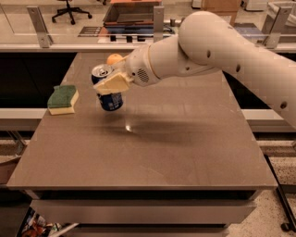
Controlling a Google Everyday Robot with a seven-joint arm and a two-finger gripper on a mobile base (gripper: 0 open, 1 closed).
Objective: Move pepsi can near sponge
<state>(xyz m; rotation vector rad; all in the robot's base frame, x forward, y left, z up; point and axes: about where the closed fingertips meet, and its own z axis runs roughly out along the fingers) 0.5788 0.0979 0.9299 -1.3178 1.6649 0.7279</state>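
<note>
Clasping pepsi can (110,101), gripper (112,84) above table (185,152) — sponge (62,99) near, orange (114,59) behind

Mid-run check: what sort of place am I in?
Likely an office or lab workspace: a black wheeled office chair behind, grey metal partition posts, a plain brown worktable. The end effector grips the dark blue pepsi can right of the green-topped yellow sponge.

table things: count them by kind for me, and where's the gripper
cans: 1, the pepsi can, held tilted above the table by the gripper, which is shut on it
sponges: 1, the sponge, near the table's left edge
fruit: 1, the orange, behind the can
total: 3
</note>
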